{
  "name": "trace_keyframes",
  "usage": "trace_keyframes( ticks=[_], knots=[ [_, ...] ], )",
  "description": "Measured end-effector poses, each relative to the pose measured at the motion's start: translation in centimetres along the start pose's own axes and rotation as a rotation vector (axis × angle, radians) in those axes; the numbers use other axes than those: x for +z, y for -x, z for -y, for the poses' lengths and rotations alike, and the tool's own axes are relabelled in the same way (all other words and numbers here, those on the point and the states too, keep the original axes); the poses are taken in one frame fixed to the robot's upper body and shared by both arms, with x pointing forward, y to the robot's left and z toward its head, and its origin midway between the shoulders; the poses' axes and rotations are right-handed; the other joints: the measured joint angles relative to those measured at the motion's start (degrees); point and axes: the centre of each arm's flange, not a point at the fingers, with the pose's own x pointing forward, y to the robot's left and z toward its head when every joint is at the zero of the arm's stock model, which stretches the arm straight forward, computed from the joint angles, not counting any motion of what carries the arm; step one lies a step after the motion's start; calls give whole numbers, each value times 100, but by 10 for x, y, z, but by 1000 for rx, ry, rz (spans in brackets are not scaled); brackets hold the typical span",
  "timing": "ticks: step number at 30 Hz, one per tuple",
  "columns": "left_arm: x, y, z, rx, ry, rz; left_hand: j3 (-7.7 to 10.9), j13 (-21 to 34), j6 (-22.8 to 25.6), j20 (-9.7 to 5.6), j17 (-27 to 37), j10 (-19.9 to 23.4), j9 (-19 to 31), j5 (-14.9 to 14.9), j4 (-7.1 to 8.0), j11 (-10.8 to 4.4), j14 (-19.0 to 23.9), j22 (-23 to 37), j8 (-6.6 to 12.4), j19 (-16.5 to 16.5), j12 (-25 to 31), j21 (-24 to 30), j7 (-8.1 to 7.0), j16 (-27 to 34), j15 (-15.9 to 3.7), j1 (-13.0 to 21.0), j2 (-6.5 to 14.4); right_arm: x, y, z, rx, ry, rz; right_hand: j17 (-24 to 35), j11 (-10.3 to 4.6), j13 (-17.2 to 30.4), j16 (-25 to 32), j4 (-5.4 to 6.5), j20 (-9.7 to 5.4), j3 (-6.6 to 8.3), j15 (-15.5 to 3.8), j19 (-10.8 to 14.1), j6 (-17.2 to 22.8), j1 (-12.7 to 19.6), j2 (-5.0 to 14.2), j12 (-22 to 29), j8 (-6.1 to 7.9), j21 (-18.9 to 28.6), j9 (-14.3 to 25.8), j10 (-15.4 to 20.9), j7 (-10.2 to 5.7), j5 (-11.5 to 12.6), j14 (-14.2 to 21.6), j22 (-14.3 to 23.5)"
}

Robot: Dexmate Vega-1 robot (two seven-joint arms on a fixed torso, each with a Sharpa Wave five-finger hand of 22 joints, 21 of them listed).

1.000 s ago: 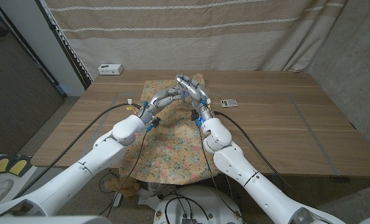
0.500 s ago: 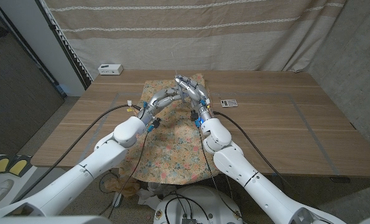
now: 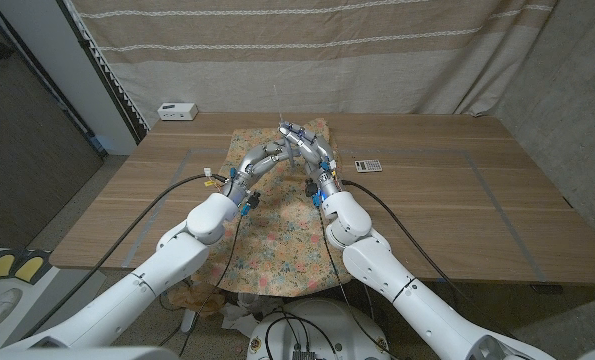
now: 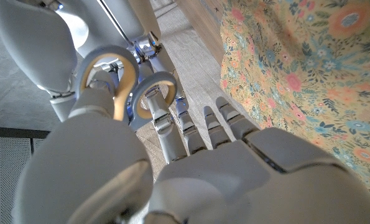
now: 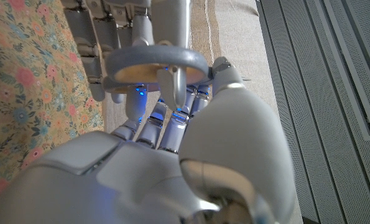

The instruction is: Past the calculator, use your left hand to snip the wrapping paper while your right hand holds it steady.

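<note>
The floral wrapping paper (image 3: 277, 225) lies down the table's middle, its near end hanging over the front edge; it also shows as paper (image 4: 296, 74) and paper (image 5: 23, 81) in the wrist views. Both hands meet above its far end. My left hand (image 3: 265, 156) has its thumb and a finger through the grey-and-yellow loops of the scissors (image 4: 132, 84). My right hand (image 3: 310, 146) grips the same scissors (image 5: 157, 65) at a loop from the other side. A thin blade tip (image 3: 280, 108) points up. The calculator (image 3: 368, 165) sits just right of the paper.
A small white box (image 3: 178, 110) stands at the table's far left corner. A curtain hangs behind the table. Bare wood (image 3: 457, 200) stretches to the right of the calculator and left of the paper.
Both hands have stayed joined on the scissors and shifted slightly to the left. The left arm has swung a little to the right.
</note>
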Motion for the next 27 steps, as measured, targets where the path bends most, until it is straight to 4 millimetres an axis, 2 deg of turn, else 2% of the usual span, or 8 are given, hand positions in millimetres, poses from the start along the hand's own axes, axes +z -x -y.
trace_keyframes(
  ticks=[15,21,27],
  knots=[
    [0,2,3,15,10,3,-55,1,-29,15,-1,22,0,35,8,-22,21,0,-69,14,-24,0,-32,0,7,12,11,0,4,-1,8,3,4,0,0,-5,0,-1,0,-1,5,0,0,0,0,-5,-8,-4,0,0,0,-4,4,-10],
    [0,3,4,17,12,0,-35,-15,223,0,-1,176,-26,14,-12,-113,113,0,-45,62,-31,0,6,0,16,125,124,0,4,-3,11,2,5,0,0,-2,0,-4,0,-4,5,-1,-1,0,0,-34,1,-30,0,0,-1,22,4,-10],
    [0,3,6,17,16,-1,94,-9,282,0,-1,209,-29,-79,-73,-84,151,0,-51,61,-31,0,8,0,-7,324,286,1,5,-3,14,0,6,0,0,0,0,-6,-1,-6,5,-2,0,48,-45,-51,3,-27,1,0,-1,24,4,-10]
  ],
)
